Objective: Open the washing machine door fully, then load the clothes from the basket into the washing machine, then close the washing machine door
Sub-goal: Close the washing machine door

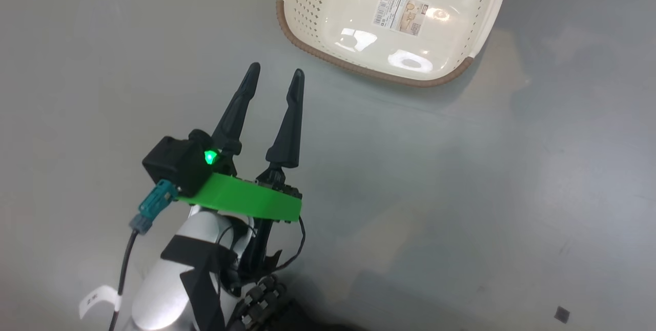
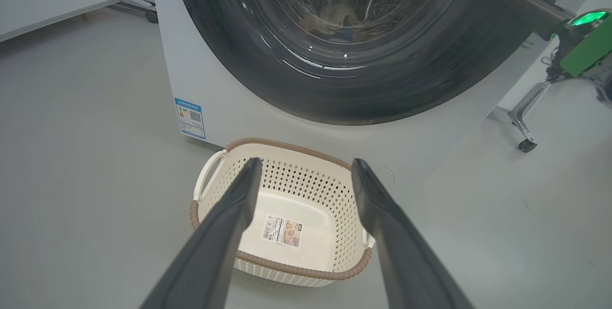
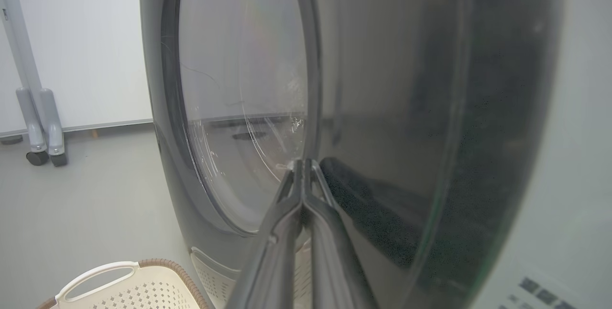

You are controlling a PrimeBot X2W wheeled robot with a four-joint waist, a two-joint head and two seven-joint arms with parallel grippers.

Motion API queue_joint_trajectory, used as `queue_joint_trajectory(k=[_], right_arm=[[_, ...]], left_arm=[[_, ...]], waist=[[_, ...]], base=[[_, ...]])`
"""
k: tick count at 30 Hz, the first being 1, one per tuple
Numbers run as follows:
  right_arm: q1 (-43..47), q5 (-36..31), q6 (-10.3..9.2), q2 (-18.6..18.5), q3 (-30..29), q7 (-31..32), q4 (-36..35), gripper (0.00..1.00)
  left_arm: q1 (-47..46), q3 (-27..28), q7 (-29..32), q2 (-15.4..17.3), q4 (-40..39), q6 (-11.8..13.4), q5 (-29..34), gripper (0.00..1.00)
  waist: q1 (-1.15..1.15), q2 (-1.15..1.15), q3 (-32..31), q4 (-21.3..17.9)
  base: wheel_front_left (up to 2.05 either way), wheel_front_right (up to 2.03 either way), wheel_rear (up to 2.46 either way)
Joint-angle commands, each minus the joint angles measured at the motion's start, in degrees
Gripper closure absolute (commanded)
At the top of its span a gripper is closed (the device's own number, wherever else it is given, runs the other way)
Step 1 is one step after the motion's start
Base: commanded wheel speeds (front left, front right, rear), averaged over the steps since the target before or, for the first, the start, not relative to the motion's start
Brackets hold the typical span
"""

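Left claw [image 1: 275,70] released, basket [image 1: 359,67] just beyond its tips; right claw [image 3: 301,161] clenched, tips at the washing machine door [image 3: 430,108].

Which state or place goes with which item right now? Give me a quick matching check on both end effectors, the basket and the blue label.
Column one:
1. left end effector
2. right end effector
3. basket
4. blue label

Column two:
A. stuck low on the white front of the washing machine
B. fingers pressed together, tips at the washing machine door
C. fingers spread apart, above the floor
D. on the floor before the machine, no clothes inside

Pairs: 1-C, 2-B, 3-D, 4-A
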Motion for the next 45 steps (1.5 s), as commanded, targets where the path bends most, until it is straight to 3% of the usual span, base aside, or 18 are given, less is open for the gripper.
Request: queue_joint_trajectory(k=[1, 12, 24, 32, 45], right_arm=[[-1.3, 0.0, -0.35, 0.5, -1.7, -0.2, -1.7, 1.0], [6.7, 3.2, -0.35, 2.4, -0.5, -0.2, -3.3, 1.0], [25.7, 10.1, -0.35, 4.7, 0.0, -0.2, -13.4, 1.0], [41.7, 12.7, -0.35, 8.4, -5.3, -0.2, -21.1, 1.0], [55.7, 12.2, -0.35, 14.1, -17.6, -0.2, -27.3, 1.0]], left_arm=[[-0.2, 2.1, -0.4, 1.2, -1.2, 0.0, -0.3, 0.0], [1.2, 3.3, -0.4, 1.2, 0.1, 0.0, 1.4, 0.0], [5.5, 5.4, -0.4, 4.1, 0.9, 0.0, 2.9, 0.0], [9.4, 6.7, -0.4, 6.0, 2.3, 0.0, 3.6, 0.0], [12.5, 11.0, -0.4, 6.0, 3.7, 0.0, 4.5, 0.0]], waist=[[0.0, 0.0, -0.3, -0.2], [0.0, 0.0, -6.0, -2.8], [0.0, 0.0, -17.1, -10.1], [0.0, 0.0, -25.1, -16.7], [0.0, 0.0, -29.1, -21.3]], base=[[0.0, 0.0, 0.0], [0.0, 0.0, 0.0], [0.0, 0.0, 0.0], [0.0, 0.0, 0.0], [0.0, 0.0, 0.0]])
